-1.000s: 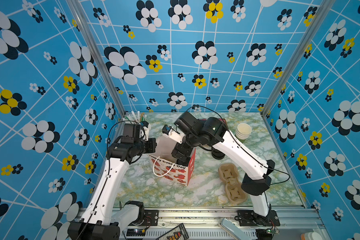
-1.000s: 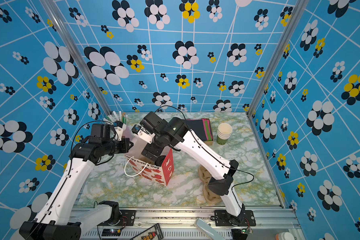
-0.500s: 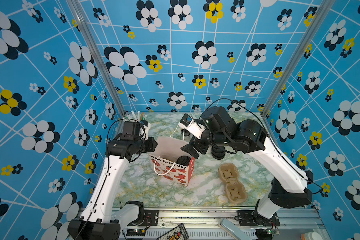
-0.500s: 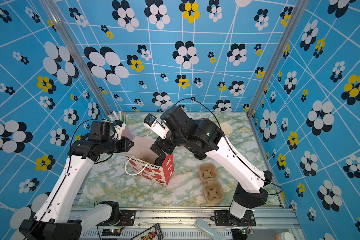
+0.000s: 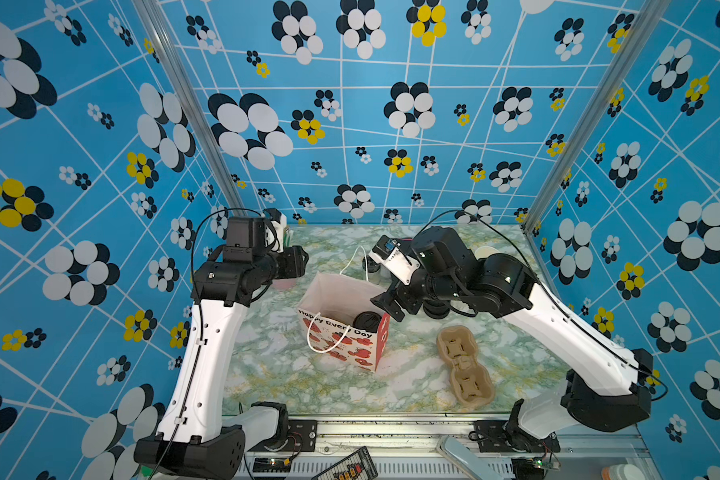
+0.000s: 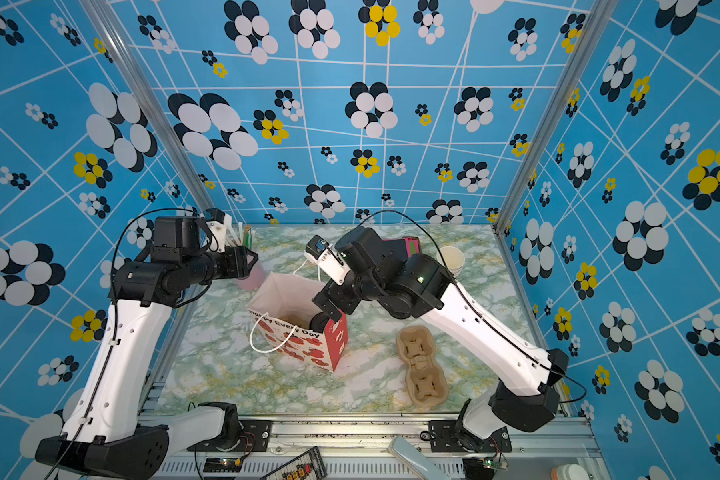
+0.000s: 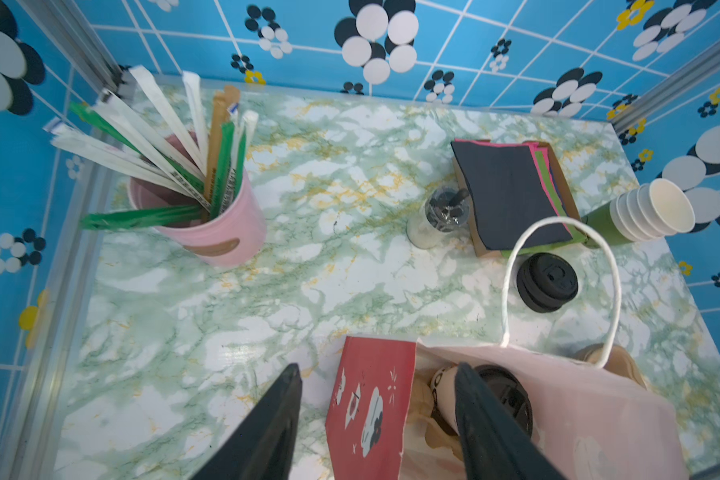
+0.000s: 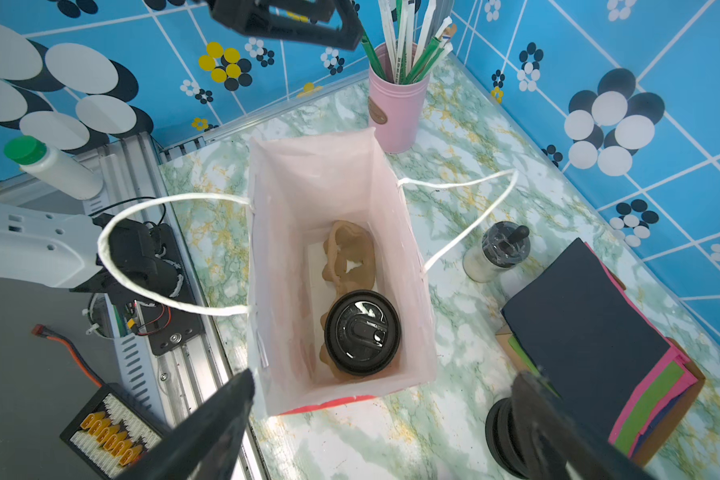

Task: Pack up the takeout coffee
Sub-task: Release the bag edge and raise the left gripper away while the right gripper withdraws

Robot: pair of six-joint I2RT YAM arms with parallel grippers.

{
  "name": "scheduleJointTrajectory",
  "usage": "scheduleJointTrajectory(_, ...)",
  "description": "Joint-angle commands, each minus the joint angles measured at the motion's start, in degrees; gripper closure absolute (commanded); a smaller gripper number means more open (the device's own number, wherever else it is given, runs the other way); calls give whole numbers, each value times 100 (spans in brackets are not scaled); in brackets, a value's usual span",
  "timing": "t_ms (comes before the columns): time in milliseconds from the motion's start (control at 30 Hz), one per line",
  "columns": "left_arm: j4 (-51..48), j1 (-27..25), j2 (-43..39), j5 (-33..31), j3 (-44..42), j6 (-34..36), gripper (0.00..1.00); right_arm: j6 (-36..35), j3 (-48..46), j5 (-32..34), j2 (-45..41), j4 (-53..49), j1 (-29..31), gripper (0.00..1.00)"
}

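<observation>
Our right pincer (image 8: 383, 376) hangs over the open paper bag (image 8: 308, 187). Its two fingers are far apart and it holds nothing. Our left pincer (image 7: 377, 368) is up in the air by the bag's other end. Its fingers are apart too, and we see nothing held in them.

We can see the takeout coffee (image 8: 362, 332) standing up straight, deep inside the bag, with its black lid on. It sits in one hole of a brown cup tray (image 8: 350, 253) that lies on the bag's bottom. In a top view the lid (image 5: 366, 321) shows at the bag's red end, just under the right pincer (image 5: 385, 305).

We see the bag standing on the green marble table (image 5: 287, 374), its white string handles drooping out on both sides. A second brown tray (image 5: 464, 365) lies flat on the table, near the bag but not touching it.

Farther back stand a stack of black lids (image 7: 547, 282), a little jar (image 7: 437, 216), a pile of dark napkins (image 7: 512, 191) and a stack of paper cups (image 7: 649, 212). A pink cup (image 7: 208, 224) full of wrapped straws stands in a back corner.
</observation>
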Motion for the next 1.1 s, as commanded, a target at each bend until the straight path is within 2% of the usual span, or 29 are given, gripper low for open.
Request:
scheduleJointTrajectory(0, 120, 225, 281, -209, 345, 126, 39, 251, -504, 65, -484, 697, -67, 1)
scheduleJointTrajectory(300, 1872, 872, 1041, -691, 232, -90, 38, 526, -1541, 100, -1233, 1535, -174, 1)
scheduleJointTrajectory(433, 2264, 1153, 1553, -643, 356, -213, 37, 578, -1927, 148, -1410, 1628, -199, 1)
scheduleJointTrajectory(667, 2428, 1366, 2591, -464, 849, -356, 37, 598, -2367, 211, -1747, 1749, -291, 1)
scheduleJointTrajectory(867, 2408, 1386, 3442, -569, 1412, -422, 37, 608, -2693, 225, -1976, 1881, -410, 1)
scheduleJointTrajectory(1067, 2222, 1445, 4134, -737, 1962, -563, 43, 625, -2899, 211, -2098, 1919, -564, 1)
